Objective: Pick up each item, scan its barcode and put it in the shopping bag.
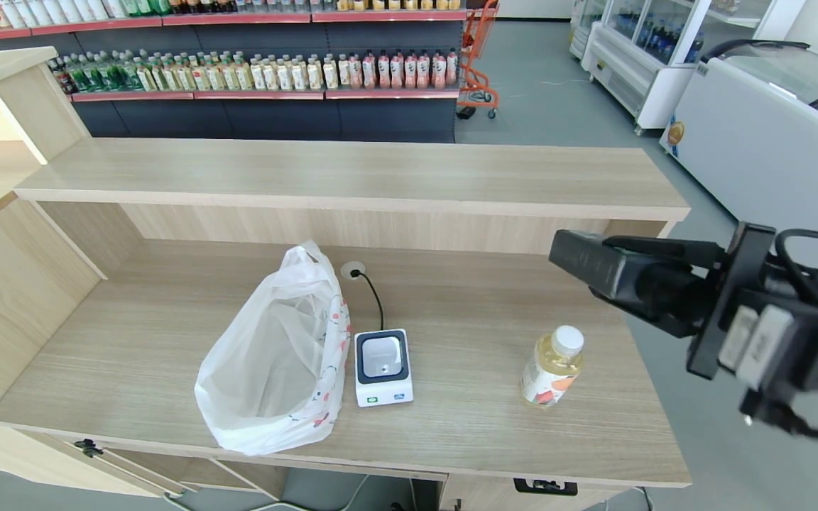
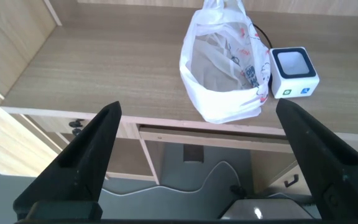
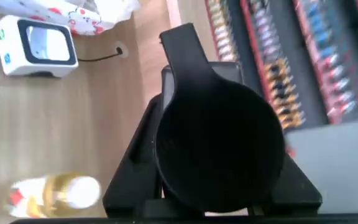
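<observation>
Bottle (image 1: 552,365) with a white cap is standing upright on the wooden counter (image 1: 466,305), right of centre in the head view and well apart from the scanner (image 1: 382,365). We are noting the white shopping bag (image 1: 274,362) sitting open-mouthed just beside the scanner, at centre left. Right gripper (image 1: 579,264) is hovering at the right side, higher in the frame than the bottle and clear of it; it is partly open. Left gripper (image 2: 199,111) is hanging off the counter's near edge, spread wide and holding nothing.
</observation>
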Motion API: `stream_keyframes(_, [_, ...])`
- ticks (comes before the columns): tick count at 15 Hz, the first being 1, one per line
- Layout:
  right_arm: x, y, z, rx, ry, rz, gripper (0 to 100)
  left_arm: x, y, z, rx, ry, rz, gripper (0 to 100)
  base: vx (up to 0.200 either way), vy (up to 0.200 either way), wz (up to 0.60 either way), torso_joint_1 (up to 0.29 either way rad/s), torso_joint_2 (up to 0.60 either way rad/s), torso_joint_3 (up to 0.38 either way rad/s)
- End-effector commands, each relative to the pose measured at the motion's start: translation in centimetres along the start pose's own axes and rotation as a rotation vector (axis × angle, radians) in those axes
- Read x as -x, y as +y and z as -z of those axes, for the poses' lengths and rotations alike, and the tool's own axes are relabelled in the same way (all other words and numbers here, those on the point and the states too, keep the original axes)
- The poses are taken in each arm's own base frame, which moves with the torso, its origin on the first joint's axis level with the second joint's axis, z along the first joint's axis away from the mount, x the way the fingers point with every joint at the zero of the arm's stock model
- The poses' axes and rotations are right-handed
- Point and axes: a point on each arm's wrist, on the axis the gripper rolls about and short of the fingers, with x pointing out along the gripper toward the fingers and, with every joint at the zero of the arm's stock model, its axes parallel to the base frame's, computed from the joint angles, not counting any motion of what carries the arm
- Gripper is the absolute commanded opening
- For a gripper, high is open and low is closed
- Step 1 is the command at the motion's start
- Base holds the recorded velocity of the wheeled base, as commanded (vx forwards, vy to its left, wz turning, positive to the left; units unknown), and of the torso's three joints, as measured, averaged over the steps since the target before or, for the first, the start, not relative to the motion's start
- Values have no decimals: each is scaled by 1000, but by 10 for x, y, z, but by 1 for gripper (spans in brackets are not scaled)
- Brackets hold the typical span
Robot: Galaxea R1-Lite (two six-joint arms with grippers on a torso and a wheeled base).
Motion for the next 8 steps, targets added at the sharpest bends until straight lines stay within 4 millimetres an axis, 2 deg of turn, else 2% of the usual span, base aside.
stream_keyframes(1, [25, -4, -17, 517, -235, 80, 0, 0, 0, 0, 0, 1, 1, 100, 0, 0, 0, 0, 0, 0])
stream_keyframes(2, [24, 0, -22, 707, -305, 110, 0, 0, 0, 0, 0, 1, 1, 100, 0, 0, 0, 0, 0, 0])
stream_keyframes(4, [26, 17, -34, 922, -456, 157, 0, 0, 0, 0, 0, 0, -1, 100, 0, 0, 0, 0, 0, 0])
stream_keyframes(5, [29, 24, -37, 971, -501, 173, 0, 0, 0, 0, 0, 0, 1, 100, 0, 0, 0, 0, 0, 0])
stream_keyframes(8, [33, 25, -40, 1069, -583, 228, 0, 0, 0, 0, 0, 1, -1, 100, 0, 0, 0, 0, 0, 0])
